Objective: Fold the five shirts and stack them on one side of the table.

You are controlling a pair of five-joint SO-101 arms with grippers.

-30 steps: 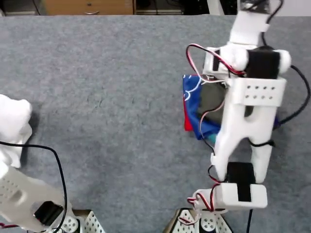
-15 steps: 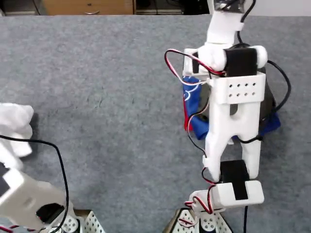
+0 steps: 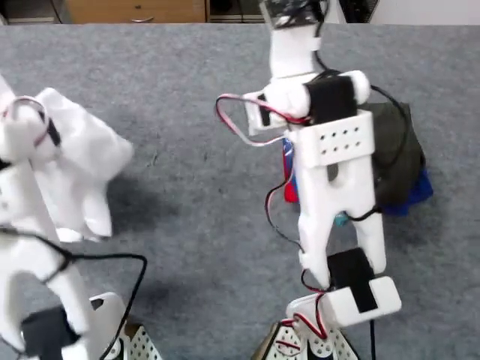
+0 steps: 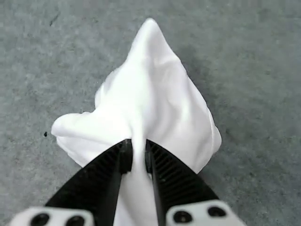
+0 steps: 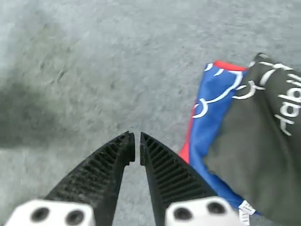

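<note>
Grey felt table (image 3: 187, 187): shirts in work.
Left gripper (image 4: 136, 155) pinches bunched white shirt (image 4: 155, 99), apparently lifted for carrying; right gripper (image 5: 137, 141) empty, jaws nearly together, beside dark shirt (image 5: 254, 155) stacked on blue shirt (image 5: 207, 127).

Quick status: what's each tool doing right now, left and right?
Left tool: closed, holding the white shirt.
Right tool: closed, holding nothing.

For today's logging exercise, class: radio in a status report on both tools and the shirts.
Left tool shut on white shirt, hanging. Right tool shut, empty, beside dark shirt on blue shirt.
</note>
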